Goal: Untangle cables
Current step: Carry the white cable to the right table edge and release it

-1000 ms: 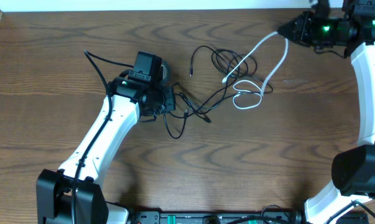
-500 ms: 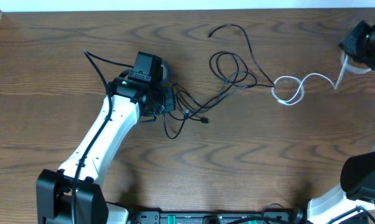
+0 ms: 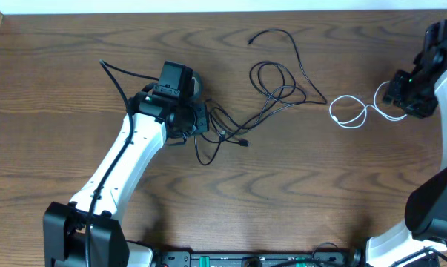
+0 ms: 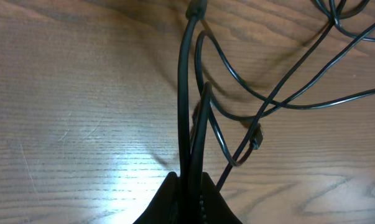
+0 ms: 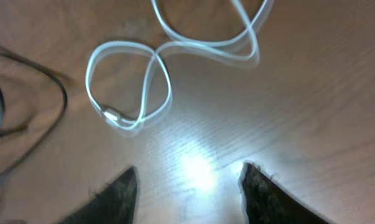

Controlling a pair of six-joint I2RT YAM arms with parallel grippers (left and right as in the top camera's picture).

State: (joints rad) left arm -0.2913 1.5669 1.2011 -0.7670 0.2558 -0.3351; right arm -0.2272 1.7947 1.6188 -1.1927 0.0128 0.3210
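On the left, the left claw (image 4: 190,190) is pressed together, pinching the black cable (image 4: 257,135). Its loops trail right and farther across the wooden table (image 3: 282,193). On the right, the white cable (image 5: 115,115) lies loose just right of those loops, beneath the spread, empty right claw (image 5: 190,190).

overhead top-down, far | wrists close, downward | shared: table (image 3: 297,200)
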